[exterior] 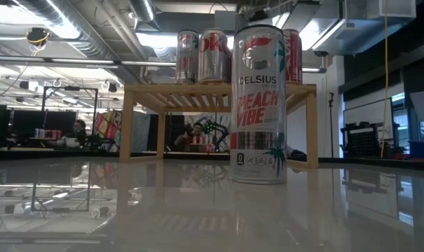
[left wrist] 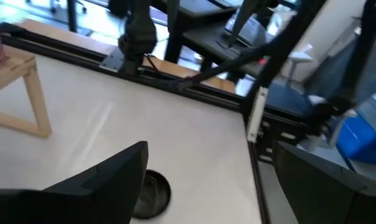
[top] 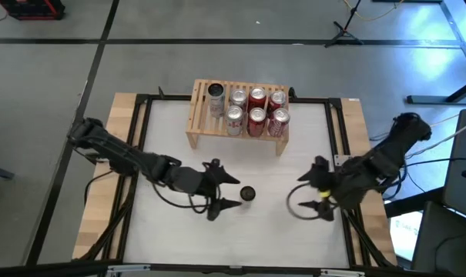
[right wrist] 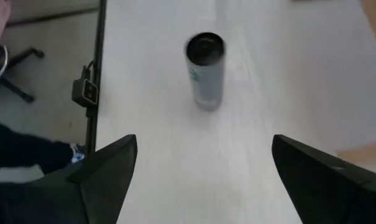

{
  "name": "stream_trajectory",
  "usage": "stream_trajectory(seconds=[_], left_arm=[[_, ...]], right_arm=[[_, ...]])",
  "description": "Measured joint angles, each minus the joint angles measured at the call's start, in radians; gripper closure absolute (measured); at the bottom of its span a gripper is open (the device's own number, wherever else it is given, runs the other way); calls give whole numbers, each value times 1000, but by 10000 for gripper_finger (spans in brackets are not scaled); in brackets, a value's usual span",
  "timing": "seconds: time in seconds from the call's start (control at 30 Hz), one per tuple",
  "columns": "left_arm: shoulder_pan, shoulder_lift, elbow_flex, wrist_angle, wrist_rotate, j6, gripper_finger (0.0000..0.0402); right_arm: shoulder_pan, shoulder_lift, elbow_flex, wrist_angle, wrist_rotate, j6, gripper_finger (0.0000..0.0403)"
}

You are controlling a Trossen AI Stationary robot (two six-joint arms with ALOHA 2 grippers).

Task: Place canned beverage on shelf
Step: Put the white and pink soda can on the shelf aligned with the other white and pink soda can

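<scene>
A tall silver "Peach Vibe" can (exterior: 259,105) stands upright on its base on the white table (top: 179,238), near the middle (top: 248,194). The light-wood shelf (top: 198,115) stands behind it toward the far edge. My left gripper (top: 234,192) is open just left of the can, and its near finger (left wrist: 113,180) hides part of the can's top (left wrist: 153,190). My right gripper (top: 308,193) is open well to the can's right, with the can (right wrist: 205,68) ahead of it. Neither gripper shows in the low view.
Several cans (top: 256,109) stand on the shelf's slatted top. Black frame rails (top: 336,138) and wood borders (top: 109,154) run along the table's sides. Bare white surface lies between the can and my right gripper. A person (exterior: 77,129) sits in the room beyond.
</scene>
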Motion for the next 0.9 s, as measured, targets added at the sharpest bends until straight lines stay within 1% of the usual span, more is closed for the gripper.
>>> stream_trajectory(seconds=[0.13,0.23,0.33,0.4,0.57,0.63,0.73,0.83,0.9], left_arm=[[9,62,0,54,-42,-1,69],[8,106,0,131,-128,1,69],[9,146,0,231,-203,31,69],[9,170,0,270,-238,40,69],[-1,203,0,297,-309,28,69],[-7,204,0,370,-318,40,69],[-15,203,0,451,-340,105,70],[-34,203,0,440,-374,148,75],[-45,203,0,378,-386,147,77]], right_arm=[[78,-126,-141,21,47,110,40],[114,-196,-215,24,70,181,40],[133,-237,-261,23,78,231,40],[138,-250,-279,24,74,249,40],[136,-251,-290,14,70,239,40],[136,-252,-291,16,67,225,40],[136,-249,-291,15,60,218,40],[136,-248,-291,15,59,195,40],[136,-249,-291,15,59,194,40]])
